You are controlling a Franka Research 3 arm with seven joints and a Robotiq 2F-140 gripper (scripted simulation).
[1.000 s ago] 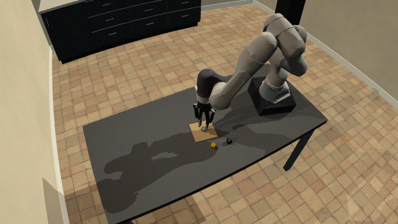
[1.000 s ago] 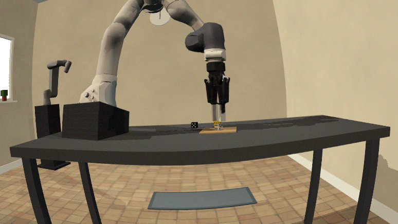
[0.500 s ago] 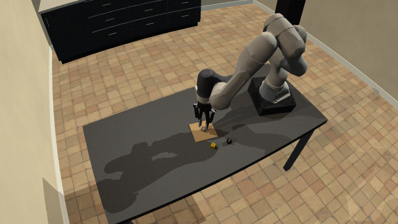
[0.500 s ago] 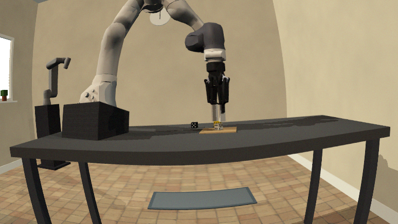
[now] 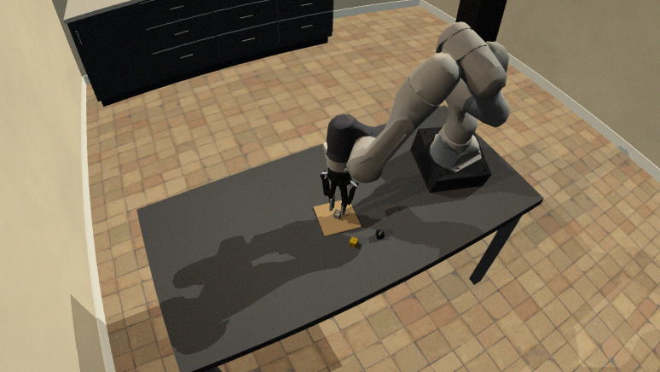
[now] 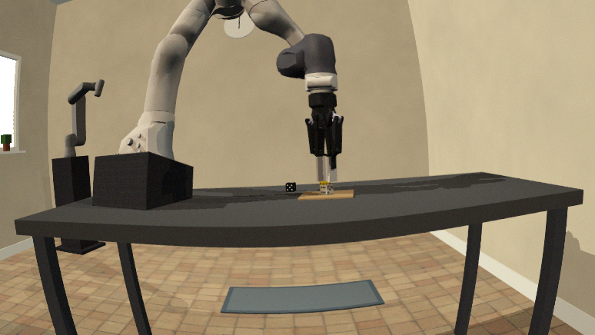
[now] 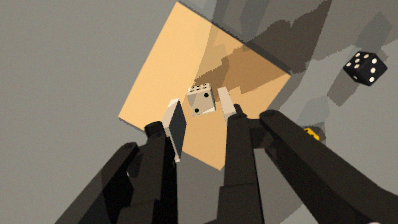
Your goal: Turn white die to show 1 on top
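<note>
The white die (image 5: 337, 213) (image 6: 326, 189) (image 7: 201, 100) rests on the tan mat (image 5: 344, 223) (image 6: 343, 194) (image 7: 160, 75), near the mat's middle. My gripper (image 5: 338, 206) (image 6: 326, 177) (image 7: 201, 106) points straight down just above the die. Its fingers stand partly apart, one on each side of the die, with a gap showing on both sides. Nothing is held. In the wrist view the narrower face of the die shows six pips and the larger face shows two. The mat lies flat on the table.
A black die (image 5: 379, 234) (image 6: 290, 187) (image 7: 365, 67) and a yellow die (image 5: 353, 241) (image 6: 322, 183) (image 7: 312, 132) lie on the dark table (image 5: 221, 258) beside the mat, apart from each other. The arm's base block (image 5: 450, 168) stands at the table's far right.
</note>
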